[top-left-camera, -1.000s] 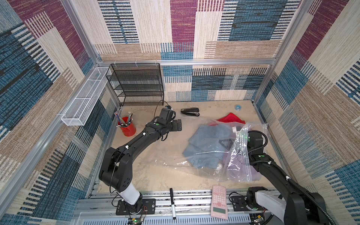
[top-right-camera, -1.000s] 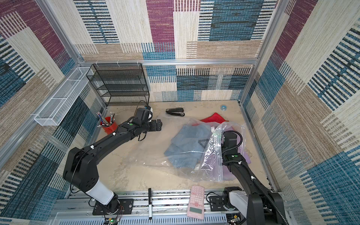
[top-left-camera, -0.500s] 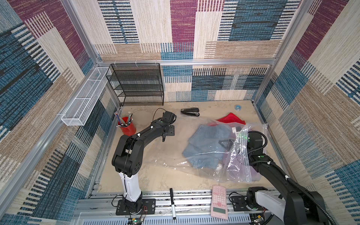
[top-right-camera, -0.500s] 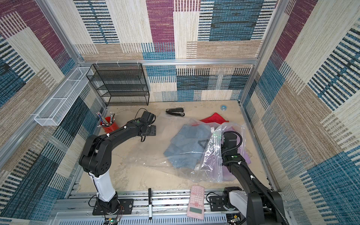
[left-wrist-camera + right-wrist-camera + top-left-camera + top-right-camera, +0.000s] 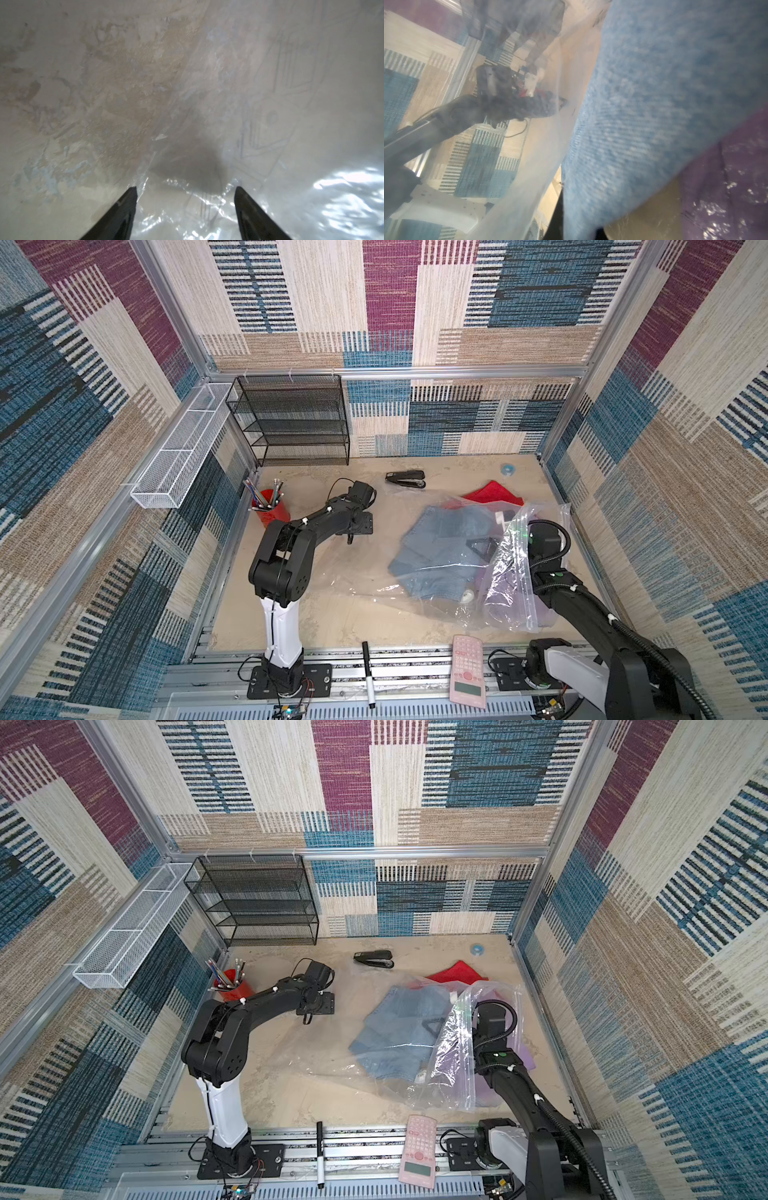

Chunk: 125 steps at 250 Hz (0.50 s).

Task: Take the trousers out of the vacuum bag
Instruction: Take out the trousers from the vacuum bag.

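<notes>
The clear vacuum bag lies spread across the table, its right part heaped up over my right arm. Faded blue denim trousers lie inside it. Lilac trousers show through the plastic by the right arm. Red trousers lie behind the bag. My right gripper is under the plastic, shut on the denim trousers. Standing open, my left gripper points down over the bag's left edge, nothing between its fingers.
A red pencil cup stands left of the left gripper. A black stapler, a blue tape roll and a black mesh shelf are at the back. A pink calculator and a marker lie on the front rail.
The left arm has folded more upright and its gripper has come slightly nearer and lower, onto the bag's edge, its jaws narrower than before. The right arm and the trousers have not moved.
</notes>
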Each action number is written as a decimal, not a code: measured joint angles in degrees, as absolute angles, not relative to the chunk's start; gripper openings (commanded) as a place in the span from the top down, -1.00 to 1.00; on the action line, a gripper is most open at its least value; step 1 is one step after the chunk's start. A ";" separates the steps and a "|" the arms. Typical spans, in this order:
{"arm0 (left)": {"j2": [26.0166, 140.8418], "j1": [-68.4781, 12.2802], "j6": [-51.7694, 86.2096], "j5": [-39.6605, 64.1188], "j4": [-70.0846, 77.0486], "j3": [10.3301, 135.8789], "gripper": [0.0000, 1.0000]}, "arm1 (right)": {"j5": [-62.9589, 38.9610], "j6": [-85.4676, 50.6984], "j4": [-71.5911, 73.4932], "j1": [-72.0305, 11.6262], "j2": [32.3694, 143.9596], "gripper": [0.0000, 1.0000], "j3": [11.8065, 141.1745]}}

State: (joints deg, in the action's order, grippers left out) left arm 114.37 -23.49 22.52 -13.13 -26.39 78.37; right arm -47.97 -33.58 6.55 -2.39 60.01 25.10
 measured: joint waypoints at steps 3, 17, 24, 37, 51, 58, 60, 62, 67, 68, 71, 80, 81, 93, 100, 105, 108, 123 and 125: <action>114.59 -23.49 22.52 -13.13 -26.41 78.43 -0.21 | -47.97 -33.58 6.55 -2.39 60.01 0.96 25.10; 115.50 -23.49 22.72 -12.99 -26.52 78.67 0.08 | -47.97 -33.58 6.55 -2.39 60.01 0.95 25.10; 115.72 -23.38 22.72 -13.08 -26.46 78.89 0.18 | -47.97 -33.58 6.55 -2.39 60.01 0.95 25.10; 116.14 -23.40 22.72 -13.04 -26.09 79.11 0.38 | -47.97 -33.61 6.52 -2.39 59.96 0.95 25.10; 116.38 -23.44 22.72 -13.10 -25.71 79.26 0.66 | -47.97 -33.61 6.52 -2.39 59.96 0.95 25.10; 116.57 -23.42 22.72 -13.15 -25.47 79.29 0.81 | -47.97 -33.61 6.52 -2.37 59.96 0.95 25.10; 116.60 -23.40 22.74 -13.17 -25.36 79.29 0.85 | -47.97 -33.61 6.52 -2.37 59.96 0.95 25.10; 116.66 -23.38 22.76 -13.17 -25.21 79.29 0.88 | -47.97 -33.61 6.52 -2.37 59.96 0.95 25.10; 116.71 -23.38 22.74 -13.17 -24.97 79.33 0.95 | -47.97 -33.61 6.52 -2.37 59.96 0.95 25.10; 116.73 -23.35 22.74 -13.19 -24.93 79.33 0.97 | -47.97 -33.61 6.52 -2.37 59.96 0.95 25.10; 116.81 -23.33 22.74 -13.28 -24.75 79.35 1.00 | -47.97 -33.61 6.52 -2.37 59.96 0.95 25.10; 116.99 -23.31 22.59 -13.65 -24.56 79.40 1.00 | -47.97 -33.61 6.52 -2.28 59.99 0.95 25.10; 116.99 -23.31 22.63 -13.63 -24.53 79.42 1.00 | -47.97 -33.61 6.52 -2.26 59.99 0.95 25.10; 117.21 -23.22 22.76 -13.72 -24.43 79.53 1.00 | -47.97 -33.61 6.55 -2.28 60.10 0.95 25.10; 117.34 -23.22 22.76 -14.00 -24.27 79.61 1.00 | -47.97 -33.61 6.52 -2.28 60.14 0.95 25.10; 117.43 -23.20 22.76 -14.46 -24.12 79.64 1.00 | -47.97 -33.61 6.52 -2.28 60.20 0.95 25.10; 117.47 -23.20 22.76 -14.59 -23.99 79.64 1.00 | -47.97 -33.61 6.50 -2.28 60.23 0.95 25.10; 117.56 -23.05 22.74 -14.63 -23.64 79.64 1.00 | -47.97 -33.61 6.44 -2.26 60.31 0.95 25.19; 117.56 -23.03 22.76 -14.63 -23.55 79.64 1.00 | -47.97 -33.58 6.37 -2.26 60.31 0.95 25.21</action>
